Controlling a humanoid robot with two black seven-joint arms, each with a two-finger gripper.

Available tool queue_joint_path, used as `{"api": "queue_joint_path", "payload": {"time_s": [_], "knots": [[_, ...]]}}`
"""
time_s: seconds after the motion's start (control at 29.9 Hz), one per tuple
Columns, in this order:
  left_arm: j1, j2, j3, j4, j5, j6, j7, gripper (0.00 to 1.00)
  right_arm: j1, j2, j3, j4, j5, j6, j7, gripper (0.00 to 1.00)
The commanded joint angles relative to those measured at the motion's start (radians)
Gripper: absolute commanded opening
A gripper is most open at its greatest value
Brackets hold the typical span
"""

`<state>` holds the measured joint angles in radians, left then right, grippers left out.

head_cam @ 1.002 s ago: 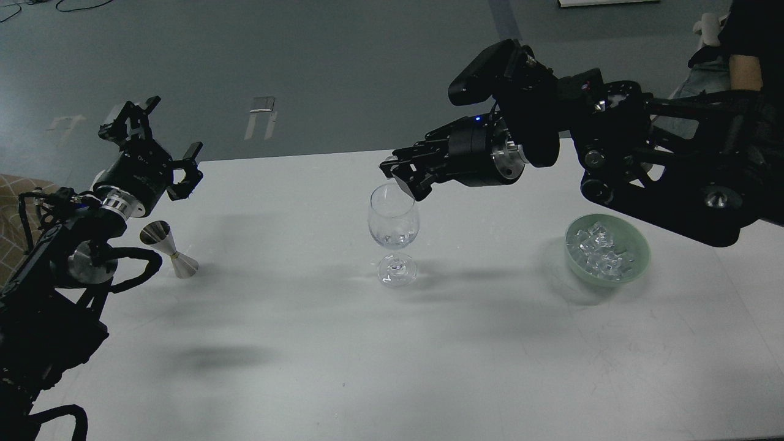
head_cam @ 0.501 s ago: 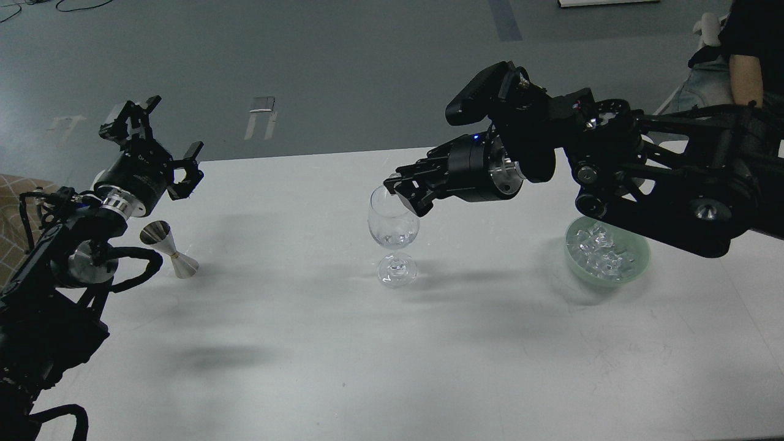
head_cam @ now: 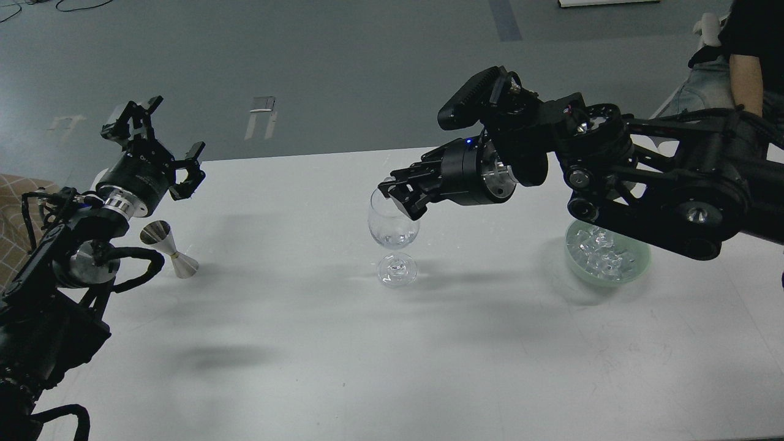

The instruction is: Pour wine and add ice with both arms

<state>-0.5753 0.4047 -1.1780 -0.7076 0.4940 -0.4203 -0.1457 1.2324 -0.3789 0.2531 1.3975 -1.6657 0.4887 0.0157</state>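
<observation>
Ice (head_cam: 597,252) heaped in green bowl (head_cam: 637,264); my right hand (head_cam: 397,197), fingers together, has shifted left over wine glass (head_cam: 393,228) rim. Left hand (head_cam: 160,142) spread apart, unchanged above jigger (head_cam: 168,248).

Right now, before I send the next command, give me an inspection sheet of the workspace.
Surface: white table, no spills seen.
Job's things: wine glass upright at centre, a little ice at its bottom; green bowl of ice cubes at right, partly behind the right arm; steel measuring cup upright at left.
Clutter: nothing seen.
Grippers: right gripper at the glass rim, closure unclear; left gripper open, raised, empty.
Cables: black loops along the left arm.
Surroundings: grey floor with tape marks; a person at far right.
</observation>
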Motion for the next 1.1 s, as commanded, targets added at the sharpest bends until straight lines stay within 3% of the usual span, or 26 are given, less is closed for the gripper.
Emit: {"api": "queue_joint_path", "payload": {"time_s": [0.0, 0.23, 0.73, 0.87, 0.9, 0.94, 1.07], "knots": [[0.000, -0.001, 0.000, 0.000, 0.000, 0.000, 0.000, 0.99, -0.001, 0.003, 0.000, 0.000, 0.000, 0.000, 0.000, 0.22], [0.000, -0.001, 0.000, 0.000, 0.000, 0.000, 0.000, 0.99, 0.001, 0.015, 0.002, -0.003, 0.000, 0.000, -0.017, 0.38], [0.000, -0.001, 0.000, 0.000, 0.000, 0.000, 0.000, 0.99, 0.024, 0.006, 0.043, -0.006, 0.014, 0.000, -0.025, 0.47], [0.000, 0.000, 0.000, -0.001, 0.000, -0.002, 0.000, 0.99, 0.045, -0.024, 0.146, -0.026, 0.020, 0.000, -0.025, 0.67], [0.000, 0.000, 0.000, -0.001, 0.000, -0.002, 0.000, 0.99, 0.053, -0.041, 0.184, -0.043, 0.021, 0.000, -0.025, 0.83], [0.000, 0.000, 0.000, -0.001, 0.000, -0.002, 0.000, 0.99, 0.058, -0.048, 0.202, -0.054, 0.023, 0.000, -0.025, 0.92], [0.002, 0.000, 0.000, -0.001, 0.000, -0.002, 0.000, 0.99, 0.059, -0.071, 0.335, -0.171, 0.081, 0.000, -0.025, 1.00]]}}
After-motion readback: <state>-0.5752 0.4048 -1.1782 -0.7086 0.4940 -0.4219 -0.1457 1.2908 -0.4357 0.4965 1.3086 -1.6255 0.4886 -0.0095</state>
